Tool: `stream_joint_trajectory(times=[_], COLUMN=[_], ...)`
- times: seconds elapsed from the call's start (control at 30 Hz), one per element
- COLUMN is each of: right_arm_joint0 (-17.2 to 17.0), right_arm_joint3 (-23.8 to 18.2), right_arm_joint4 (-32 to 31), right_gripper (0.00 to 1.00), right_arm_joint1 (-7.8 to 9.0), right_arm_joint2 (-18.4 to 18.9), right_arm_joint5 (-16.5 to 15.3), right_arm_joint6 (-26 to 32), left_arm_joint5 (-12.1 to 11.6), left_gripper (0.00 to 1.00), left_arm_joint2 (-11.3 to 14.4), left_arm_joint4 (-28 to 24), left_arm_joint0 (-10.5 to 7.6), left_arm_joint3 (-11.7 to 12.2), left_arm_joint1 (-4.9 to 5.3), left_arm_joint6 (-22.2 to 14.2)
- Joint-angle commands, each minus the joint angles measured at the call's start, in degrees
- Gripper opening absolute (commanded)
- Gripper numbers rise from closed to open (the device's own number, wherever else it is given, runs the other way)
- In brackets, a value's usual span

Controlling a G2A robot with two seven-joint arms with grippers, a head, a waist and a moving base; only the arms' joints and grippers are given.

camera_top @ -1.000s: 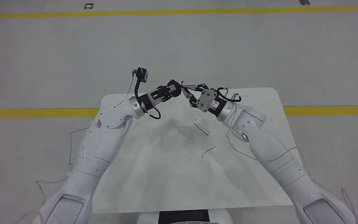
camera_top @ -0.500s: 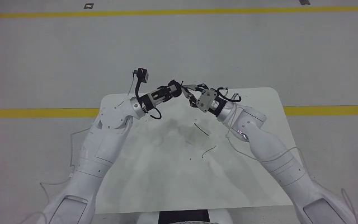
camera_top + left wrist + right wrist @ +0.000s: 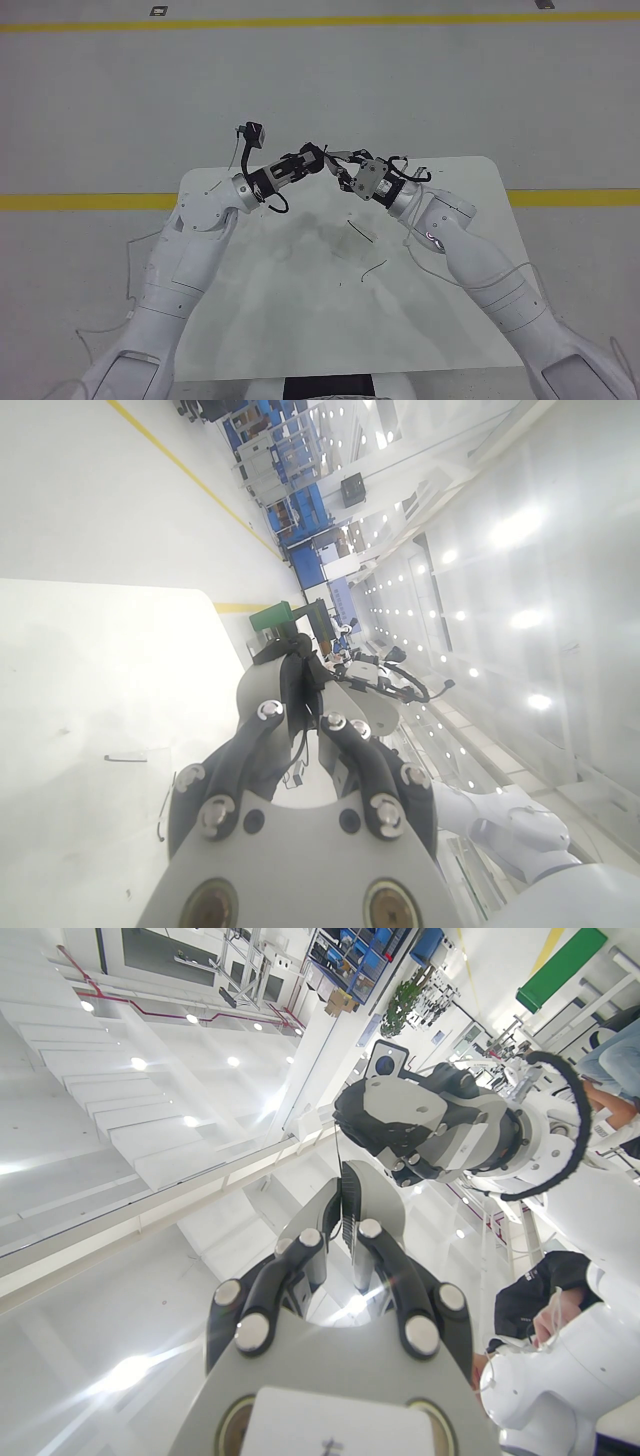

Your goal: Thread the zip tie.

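Observation:
My two grippers meet in the air above the far edge of the white table [image 3: 440, 310]. The left gripper [image 3: 322, 160] and the right gripper [image 3: 343, 176] stand tip to tip. In the right wrist view a thin black zip tie [image 3: 339, 1163] runs from my shut right gripper [image 3: 341, 1200] to the left gripper [image 3: 345, 1120] just beyond it. In the left wrist view the left gripper [image 3: 300, 670] is shut, and a thin black strand hangs between its fingers. The tie's head is hidden between the fingertips.
Two loose black zip ties lie on the table's middle, one straight [image 3: 360, 231] and one curved [image 3: 375, 267]. Both also appear in the left wrist view, the straight tie [image 3: 125, 757] and the curved tie [image 3: 165, 807]. A person's arm [image 3: 545, 1288] is at the room's edge.

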Motion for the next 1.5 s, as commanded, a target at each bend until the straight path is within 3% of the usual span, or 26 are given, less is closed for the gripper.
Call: stream_joint_trajectory(times=[0.0,0.7,1.47], right_arm_joint0=[0.00,0.00,0.00], right_arm_joint3=[0.00,0.00,0.00], right_arm_joint4=[0.00,0.00,0.00], right_gripper=[0.00,0.00,0.00], right_arm_joint1=[0.00,0.00,0.00], right_arm_joint2=[0.00,0.00,0.00], right_arm_joint5=[0.00,0.00,0.00], right_arm_joint6=[0.00,0.00,0.00], left_arm_joint5=[0.00,0.00,0.00], left_gripper=[0.00,0.00,0.00], left_arm_joint2=[-0.21,-1.87,-3.52], left_arm_joint4=[0.13,0.84,3.36], left_arm_joint0=[0.08,0.67,1.81], left_arm_joint3=[-0.04,-0.30,-2.34], left_arm_joint1=[-0.14,-1.41,-2.20], left_arm_joint6=[-0.10,-1.48,-0.60])
